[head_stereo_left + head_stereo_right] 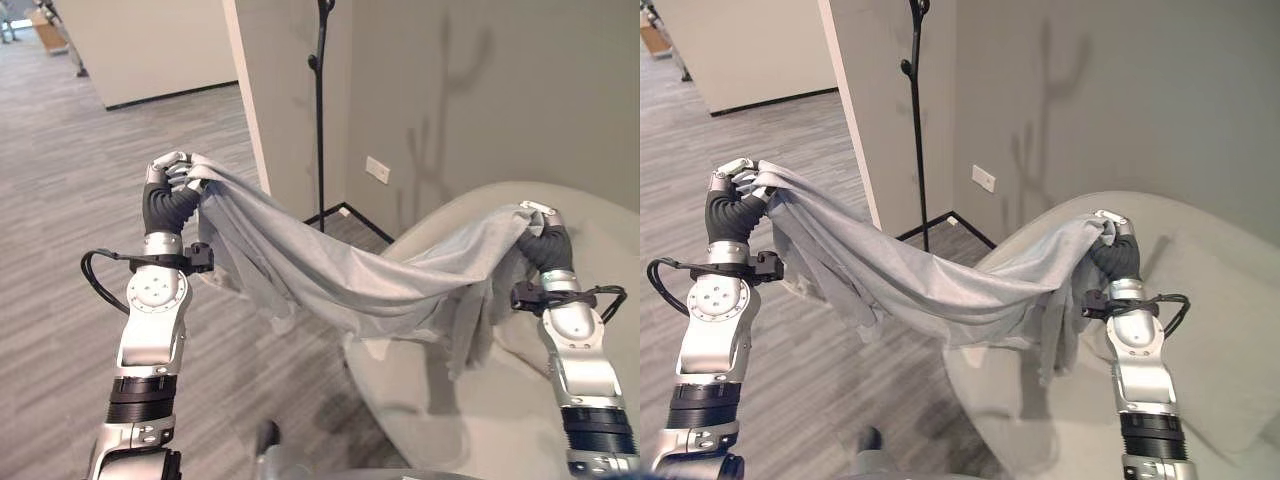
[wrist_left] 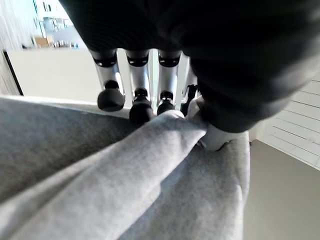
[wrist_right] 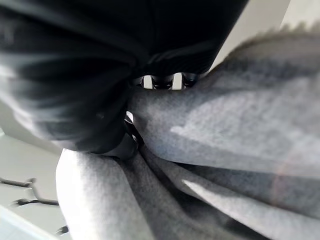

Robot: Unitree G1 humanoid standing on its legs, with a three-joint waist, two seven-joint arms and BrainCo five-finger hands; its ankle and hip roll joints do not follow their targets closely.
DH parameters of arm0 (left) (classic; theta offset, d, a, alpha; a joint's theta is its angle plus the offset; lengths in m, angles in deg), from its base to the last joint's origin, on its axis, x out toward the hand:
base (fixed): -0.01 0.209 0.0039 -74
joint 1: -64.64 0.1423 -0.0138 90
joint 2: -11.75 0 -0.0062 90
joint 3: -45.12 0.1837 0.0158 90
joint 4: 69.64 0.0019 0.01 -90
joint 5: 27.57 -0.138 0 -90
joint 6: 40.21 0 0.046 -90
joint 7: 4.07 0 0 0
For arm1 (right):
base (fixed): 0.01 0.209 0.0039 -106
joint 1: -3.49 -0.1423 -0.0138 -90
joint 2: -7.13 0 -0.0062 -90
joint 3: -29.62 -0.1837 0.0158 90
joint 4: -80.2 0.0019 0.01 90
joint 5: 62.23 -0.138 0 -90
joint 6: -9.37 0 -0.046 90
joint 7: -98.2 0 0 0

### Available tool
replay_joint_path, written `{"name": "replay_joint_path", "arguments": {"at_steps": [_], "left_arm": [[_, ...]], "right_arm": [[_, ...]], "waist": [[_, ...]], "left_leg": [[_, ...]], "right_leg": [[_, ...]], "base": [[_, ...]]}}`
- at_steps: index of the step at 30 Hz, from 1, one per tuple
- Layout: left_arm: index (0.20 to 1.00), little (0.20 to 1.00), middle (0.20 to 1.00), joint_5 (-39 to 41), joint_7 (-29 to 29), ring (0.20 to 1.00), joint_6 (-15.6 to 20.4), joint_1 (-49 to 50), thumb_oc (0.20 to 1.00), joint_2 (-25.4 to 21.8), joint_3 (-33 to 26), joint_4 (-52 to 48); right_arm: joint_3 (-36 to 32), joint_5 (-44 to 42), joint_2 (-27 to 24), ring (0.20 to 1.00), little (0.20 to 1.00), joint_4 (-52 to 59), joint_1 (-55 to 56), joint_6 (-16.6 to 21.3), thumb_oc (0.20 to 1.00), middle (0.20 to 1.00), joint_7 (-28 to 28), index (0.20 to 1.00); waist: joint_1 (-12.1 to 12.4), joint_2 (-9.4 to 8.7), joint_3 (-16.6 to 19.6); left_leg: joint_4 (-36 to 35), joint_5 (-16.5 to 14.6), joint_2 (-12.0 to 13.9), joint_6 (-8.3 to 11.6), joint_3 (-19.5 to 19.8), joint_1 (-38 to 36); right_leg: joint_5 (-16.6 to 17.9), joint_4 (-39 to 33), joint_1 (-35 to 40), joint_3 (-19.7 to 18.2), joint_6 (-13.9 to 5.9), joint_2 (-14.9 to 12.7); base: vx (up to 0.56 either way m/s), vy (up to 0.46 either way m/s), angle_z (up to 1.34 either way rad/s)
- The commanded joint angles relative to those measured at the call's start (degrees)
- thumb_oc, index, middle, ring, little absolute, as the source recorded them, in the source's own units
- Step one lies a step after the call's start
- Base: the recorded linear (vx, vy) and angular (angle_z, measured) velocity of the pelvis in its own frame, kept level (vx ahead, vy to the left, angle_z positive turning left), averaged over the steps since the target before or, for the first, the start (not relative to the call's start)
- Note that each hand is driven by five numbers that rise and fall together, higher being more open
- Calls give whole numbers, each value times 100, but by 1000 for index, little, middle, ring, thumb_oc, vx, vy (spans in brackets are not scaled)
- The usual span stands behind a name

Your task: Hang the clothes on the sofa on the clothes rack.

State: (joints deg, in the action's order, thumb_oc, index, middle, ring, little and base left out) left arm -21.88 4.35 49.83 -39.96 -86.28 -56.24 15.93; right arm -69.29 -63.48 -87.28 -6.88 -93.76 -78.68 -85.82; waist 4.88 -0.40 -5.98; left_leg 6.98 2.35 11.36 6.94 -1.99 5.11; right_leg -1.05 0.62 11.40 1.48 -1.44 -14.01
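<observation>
A soft, light grey garment [image 1: 330, 275] hangs in a sagging, wrinkled swag between two raised robot hands, lifted clear of the sofa. At the left, the left hand [image 1: 172, 170] has its fingers [image 2: 141, 102] and thumb pinched on a bunched edge of the cloth above grey wood-plank floor [image 1: 60, 190]. Behind the middle, a thin black clothes rack [image 1: 320, 110] stands by a grey wall corner. At the right, the right hand [image 1: 538, 218] clenches the other end over a rounded pale grey sofa [image 1: 600, 240].
</observation>
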Motion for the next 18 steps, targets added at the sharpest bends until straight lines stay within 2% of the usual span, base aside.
{"name": "replay_joint_path", "arguments": {"at_steps": [1,3,4,5,6,8,11,12,14,18], "left_arm": [[200,200,200,-114,82,200,343,-33,200,-666,-121,-530],[200,200,200,-99,73,200,342,10,200,-672,-148,-598],[200,200,200,-72,83,200,382,50,200,-654,-148,-609],[200,200,200,3,143,200,461,14,200,-512,5,-556],[200,200,200,3,144,200,462,16,200,-511,4,-556],[200,200,200,26,126,200,463,98,200,-475,-10,-584],[200,200,200,-1,196,200,461,151,200,-372,-32,-562],[200,200,200,-38,212,200,452,193,200,-386,-9,-534],[200,200,200,17,154,200,459,248,200,-291,-30,-634],[200,200,200,52,156,200,496,350,200,-252,-70,-653]], "right_arm": [[-116,-133,-102,200,200,185,-611,415,200,200,-29,200],[-121,-140,-101,200,200,225,-597,413,200,200,-23,200],[-137,-145,-101,200,200,343,-524,402,200,200,-4,200],[-143,-219,-156,200,200,540,-471,424,200,200,-12,200],[-141,-220,-158,200,200,539,-471,425,200,200,-13,200],[-118,-230,-161,200,200,549,-441,420,200,200,19,200],[-46,-204,-125,200,200,534,-406,414,200,200,58,200],[13,-196,-138,200,200,534,-384,405,200,200,74,200],[-85,-219,-90,200,200,420,-264,426,200,200,77,200],[-114,-255,-59,200,200,260,-229,455,200,200,57,200]], "waist": [[131,209,408],[136,216,367],[86,230,349],[-98,220,257],[-105,224,246],[-197,201,203],[-403,173,74],[-458,93,70],[-411,-15,170],[-357,14,348]], "left_leg": [[-1198,174,30,-184,-286,-982],[-1198,101,-48,-200,-318,-1020],[-1198,31,-198,-215,-283,-1074],[-1198,-66,-644,-281,-179,-1144],[-1198,-73,-641,-279,-174,-1159],[-1198,-120,-841,-322,-163,-1265],[-1198,-223,-1087,-403,-83,-1508],[-1198,-180,-1160,-419,-60,-1487],[-1198,-190,-1220,-459,-38,-1470],[-1198,-240,-1193,-501,-132,-1491]], "right_leg": [[855,476,-256,440,210,-597],[827,536,-295,472,210,-534],[815,682,-422,379,186,-287],[788,604,-684,357,66,450],[784,599,-663,364,66,453],[758,444,-960,482,28,964],[775,164,-1597,638,12,1535],[755,17,-1594,639,96,1573],[789,-285,-1339,569,107,1555],[821,-562,-1151,638,70,1506]], "base": [[125,622,23],[93,503,-13],[68,643,-25],[52,527,8],[47,452,37],[42,170,61],[82,161,4],[63,61,0],[77,2,45],[79,-16,24]]}}
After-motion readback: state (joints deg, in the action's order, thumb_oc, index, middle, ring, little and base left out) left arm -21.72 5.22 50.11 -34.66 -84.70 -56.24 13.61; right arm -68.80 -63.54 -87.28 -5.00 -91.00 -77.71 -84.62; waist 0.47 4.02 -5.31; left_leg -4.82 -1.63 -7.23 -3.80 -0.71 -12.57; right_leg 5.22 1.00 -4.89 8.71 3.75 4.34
